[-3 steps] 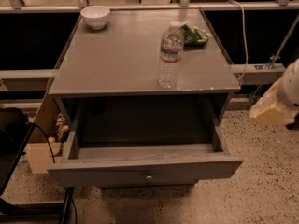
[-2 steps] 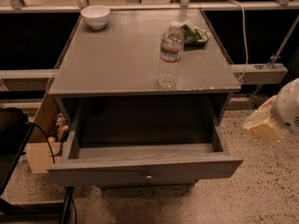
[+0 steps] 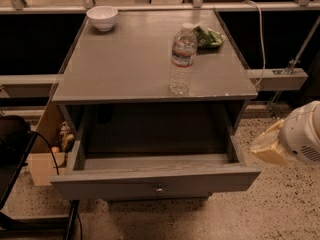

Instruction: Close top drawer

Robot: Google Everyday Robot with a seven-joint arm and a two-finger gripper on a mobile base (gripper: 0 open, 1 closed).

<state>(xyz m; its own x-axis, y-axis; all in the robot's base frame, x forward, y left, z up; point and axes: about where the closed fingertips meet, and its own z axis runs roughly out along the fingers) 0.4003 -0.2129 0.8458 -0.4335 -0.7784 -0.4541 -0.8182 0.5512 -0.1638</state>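
The shallow grey wood-grain top drawer [image 3: 200, 180] stands pulled well out under the counter's [image 3: 125, 59] front edge. The cream-and-white tool [image 3: 267, 150] hangs just off its front right corner, apart from it; I cannot tell its state. A push at that corner could skew and jam the drawer. A hard shove might topple the clear plastic water bottle [image 3: 182, 59].

The top drawer [image 3: 115, 181] is shallow, grey wood-grain, with one small round metal knob [image 3: 159, 189] at the centre of its long flat front. It stands pulled far out, level. The end effector [image 3: 270, 149] hangs near its right front corner.
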